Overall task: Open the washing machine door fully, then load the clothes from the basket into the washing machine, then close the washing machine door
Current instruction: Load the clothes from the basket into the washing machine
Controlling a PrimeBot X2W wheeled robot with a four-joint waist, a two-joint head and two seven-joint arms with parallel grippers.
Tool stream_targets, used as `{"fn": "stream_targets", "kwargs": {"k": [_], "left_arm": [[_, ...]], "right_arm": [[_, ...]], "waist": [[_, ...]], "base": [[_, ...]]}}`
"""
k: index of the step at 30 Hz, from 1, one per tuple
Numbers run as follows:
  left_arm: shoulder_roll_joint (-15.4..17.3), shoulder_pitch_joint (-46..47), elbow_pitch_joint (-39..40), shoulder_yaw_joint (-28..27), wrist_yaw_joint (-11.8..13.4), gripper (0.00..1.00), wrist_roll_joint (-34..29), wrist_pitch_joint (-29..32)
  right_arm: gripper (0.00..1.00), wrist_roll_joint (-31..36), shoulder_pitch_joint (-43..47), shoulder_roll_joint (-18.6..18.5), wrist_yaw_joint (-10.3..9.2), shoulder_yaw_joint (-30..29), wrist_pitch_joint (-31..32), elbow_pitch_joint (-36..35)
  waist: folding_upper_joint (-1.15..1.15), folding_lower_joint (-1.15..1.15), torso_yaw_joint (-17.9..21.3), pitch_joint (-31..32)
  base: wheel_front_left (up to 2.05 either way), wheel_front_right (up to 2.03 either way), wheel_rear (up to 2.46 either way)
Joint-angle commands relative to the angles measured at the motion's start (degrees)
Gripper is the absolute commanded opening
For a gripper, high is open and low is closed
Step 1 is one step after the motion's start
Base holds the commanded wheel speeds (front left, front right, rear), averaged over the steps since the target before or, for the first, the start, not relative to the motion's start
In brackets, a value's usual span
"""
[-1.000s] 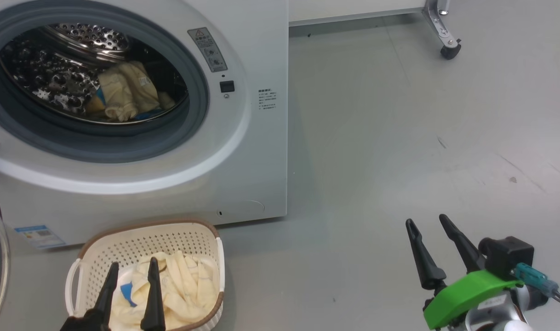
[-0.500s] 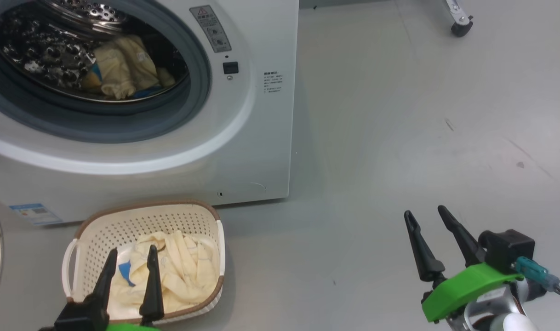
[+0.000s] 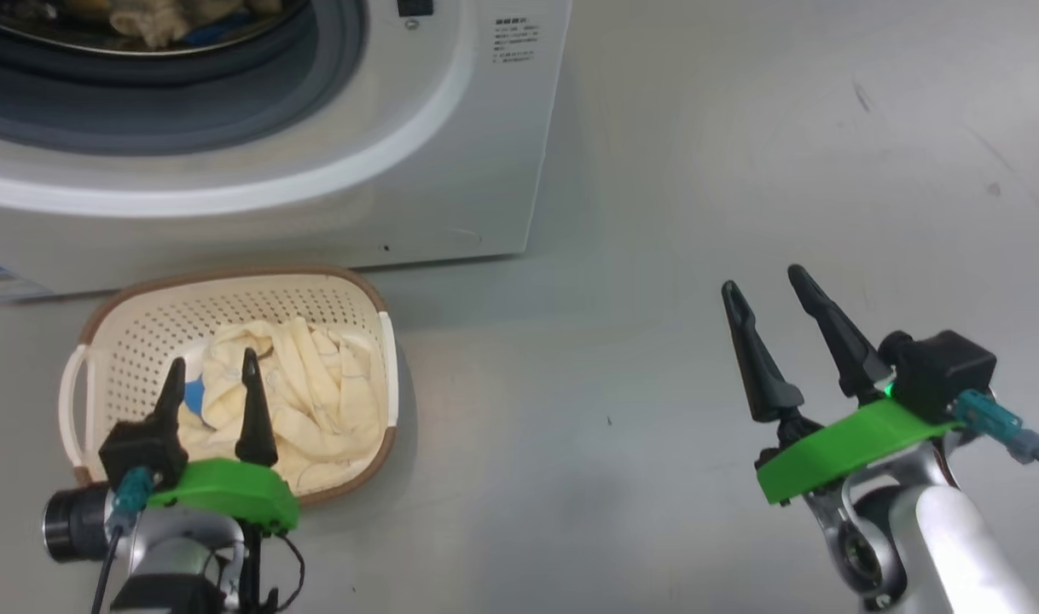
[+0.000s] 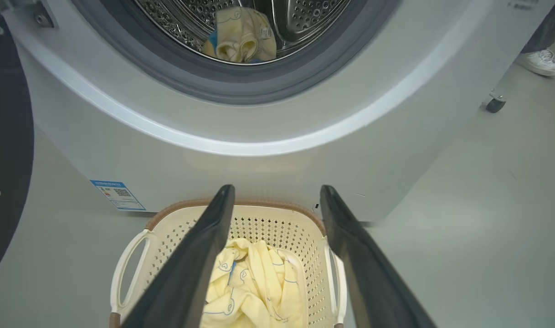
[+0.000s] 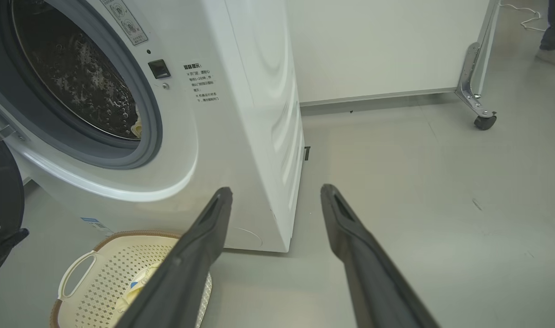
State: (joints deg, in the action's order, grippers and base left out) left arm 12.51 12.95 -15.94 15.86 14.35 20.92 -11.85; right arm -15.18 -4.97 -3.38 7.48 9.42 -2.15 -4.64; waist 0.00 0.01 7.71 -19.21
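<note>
Tilt of the head camera downward over the last second, and movement of both grippers, the left one sinking. Upward slide, in the head view, of the washing machine (image 3: pixel 451 128), the basket (image 3: pixel 136 341), the floor (image 3: pixel 656 213) and both grippers, all by about the same amount. Some travel of each arm to report against the things around it.

Left gripper (image 3: pixel 211 362): poised above the basket, fingers pointing at the clothes (image 3: pixel 306 392), jaws spread wide and empty, no fabric touched as far as can be told. Same for the right gripper (image 3: pixel 763 280): spread wide, holding nothing, over bare floor well to the right of the washing machine.

Whereabouts of the task's things: clothes in the basket, a pale yellow heap with a blue patch, on the floor just in front of the washing machine. One garment (image 4: pixel 243 36) already inside the drum (image 4: pixel 305 13). Door (image 4: pixel 6 136) swung out to the left, opening unobstructed.

Meaning for the task, as a judgement: opening done, loading partway, closing not begun. Looks like a lowering of gaze onto the basket ahead of another pick. Calls next for dropping the left gripper into the heap, closing on a thick fold, lifting clear of the rim, then carrying up and into the drum. Risk of pinching only a loose edge and trailing fabric over the rubber seal (image 4: pixel 223 90).
</note>
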Motion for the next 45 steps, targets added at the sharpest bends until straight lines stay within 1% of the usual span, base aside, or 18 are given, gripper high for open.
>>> {"fn": "stream_targets", "kwargs": {"k": [1, 10, 15, 17, 18, 22, 24, 29, 36, 38, 45], "left_arm": [[0.4, 4.23, -2.44, -1.75, 4.75, 1.0, 0.82, -0.59], [-0.41, 19.05, -23.38, -1.74, -1.84, 1.0, 3.86, 0.68], [-0.11, 25.32, -33.44, -2.9, -5.51, 1.0, 6.5, 2.45], [0.27, 27.59, -37.07, -3.17, -7.1, 1.0, 7.45, 4.06], [0.27, 27.59, -37.07, -3.17, -7.1, 1.0, 7.45, 4.06], [1.28, 31.9, -42.82, -4.08, -9.79, 1.0, 9.42, 7.34], [1.91, 33.88, -45.01, -4.45, -10.66, 1.0, 10.14, 8.86], [4.11, 38.58, -48.72, -6.0, -11.73, 1.0, 12.0, 11.33], [7.24, 44.39, -51.61, -6.55, -11.75, 1.0, 12.63, 13.66], [7.58, 45.58, -52.63, -6.31, -11.65, 1.0, 12.6, 14.91], [6.43, 48.25, -54.77, -5.84, -9.04, 1.0, 12.75, 17.78]], "right_arm": [[1.0, -0.43, -3.63, -1.14, 0.01, 2.12, -1.17, -1.66], [1.0, -1.87, -9.62, -2.05, 0.01, 5.06, -4.0, -0.35], [1.0, -2.62, -11.96, -1.9, 0.01, 6.07, -5.73, 0.49], [1.0, -2.94, -12.64, -1.77, 0.01, 6.26, -6.38, 0.68], [1.0, -2.94, -12.64, -1.77, 0.01, 6.26, -6.38, 0.68], [1.0, -3.55, -14.08, -1.47, 0.01, 6.59, -7.51, 1.02], [1.0, -3.81, -14.76, -1.33, 0.01, 6.88, -8.04, 1.11], [1.0, -4.36, -15.96, -1.08, 0.01, 7.44, -9.1, 1.38], [1.0, -5.36, -16.82, -0.76, 0.01, 8.16, -10.54, 2.11], [1.0, -5.51, -16.61, -0.74, 0.01, 8.02, -10.89, 2.34], [1.0, -5.11, -13.9, -0.91, 0.01, 6.75, -11.07, 1.59]], "waist": [[0.0, -0.01, 1.08, -5.55], [0.0, -0.01, 3.13, -15.47], [0.0, -0.01, 5.02, -20.26], [0.0, -0.01, 5.73, -22.3], [0.0, -0.01, 5.73, -22.3], [0.0, -0.01, 7.17, -26.58], [0.0, -0.01, 7.82, -28.6], [0.0, -0.01, 9.43, -33.49], [0.0, -0.01, 11.27, -38.46], [0.0, -0.01, 11.21, -39.05], [0.0, -0.01, 10.35, -39.94]], "base": [[0.0, 0.0, 0.0], [0.0, 0.0, 0.0], [0.0, 0.0, 0.0], [0.0, 0.0, 0.0], [0.0, 0.0, 0.0], [0.0, 0.0, 0.0], [0.0, 0.0, 0.0], [0.0, 0.0, 0.0], [0.0, 0.0, 0.0], [0.0, 0.0, 0.0], [0.0, 0.0, 0.0]]}}
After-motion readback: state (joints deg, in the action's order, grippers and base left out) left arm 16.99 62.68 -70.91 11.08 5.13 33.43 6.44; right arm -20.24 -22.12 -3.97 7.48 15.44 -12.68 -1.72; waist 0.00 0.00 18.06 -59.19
